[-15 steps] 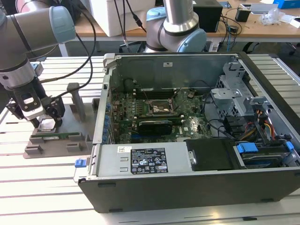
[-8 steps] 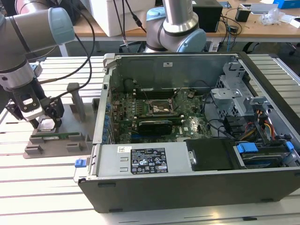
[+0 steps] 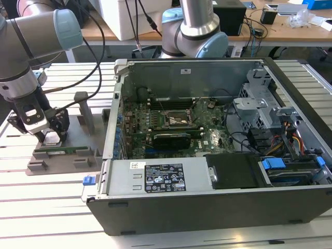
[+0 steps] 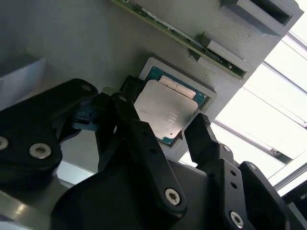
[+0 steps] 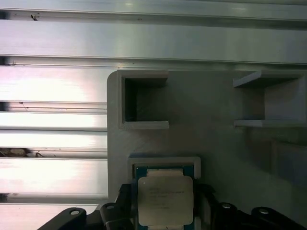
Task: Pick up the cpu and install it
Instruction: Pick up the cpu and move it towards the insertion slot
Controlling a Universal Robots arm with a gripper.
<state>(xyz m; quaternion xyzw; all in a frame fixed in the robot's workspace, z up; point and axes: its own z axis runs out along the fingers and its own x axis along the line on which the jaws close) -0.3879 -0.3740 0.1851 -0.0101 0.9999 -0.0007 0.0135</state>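
The cpu (image 4: 165, 112) lies flat in a shallow square pocket of a grey holder (image 5: 216, 105). Its dull silver lid faces up and a thin green rim shows round it in both wrist views. The tool (image 4: 163, 120) is down over it, spread open. One black finger (image 4: 129, 115) stands at each of two opposite edges of the chip, close beside it, and nothing is lifted. A long green memory stick (image 4: 192, 38) rests on edge in a slot near the pocket.

In the exterior view the arm (image 3: 31, 31) reaches in from the upper left, its wrist turned straight down onto the holder. The holder stands on the slatted metal worktop (image 3: 52, 207), at the exterior view's left of an open computer case (image 3: 207, 207).
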